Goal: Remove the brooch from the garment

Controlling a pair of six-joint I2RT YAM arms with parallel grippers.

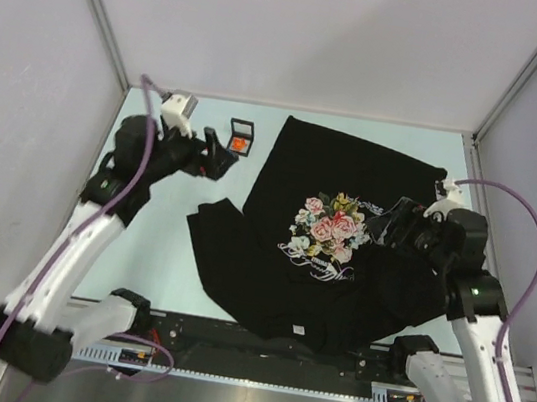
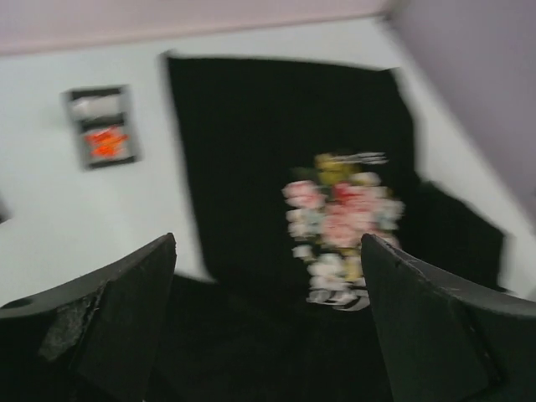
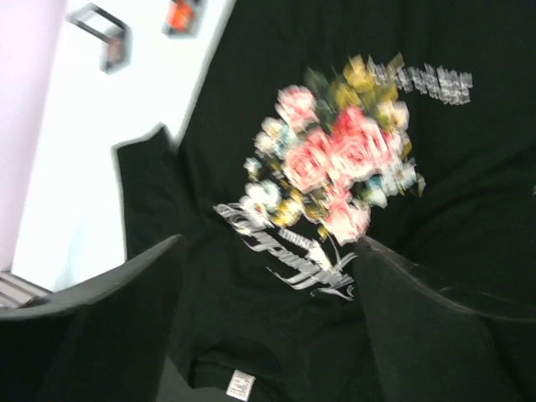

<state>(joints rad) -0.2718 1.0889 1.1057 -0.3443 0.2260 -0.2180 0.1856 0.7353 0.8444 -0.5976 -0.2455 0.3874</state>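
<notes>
The garment (image 1: 355, 163), a black T-shirt with a pink and white rose bouquet (image 1: 330, 226) above white cursive lettering, lies flat on the table. It also shows in the left wrist view (image 2: 251, 126) and the right wrist view (image 3: 251, 318). I cannot make out a brooch on the shirt. My left gripper (image 1: 216, 158) is open and empty, just off the shirt's upper left edge (image 2: 268, 243). My right gripper (image 1: 391, 224) is open and empty over the shirt, right of the bouquet (image 3: 272, 243).
A small open black box (image 1: 240, 138) holding something orange sits on the table by the shirt's top left corner, close to my left gripper; it also shows in the left wrist view (image 2: 105, 126). Grey walls enclose the table on three sides.
</notes>
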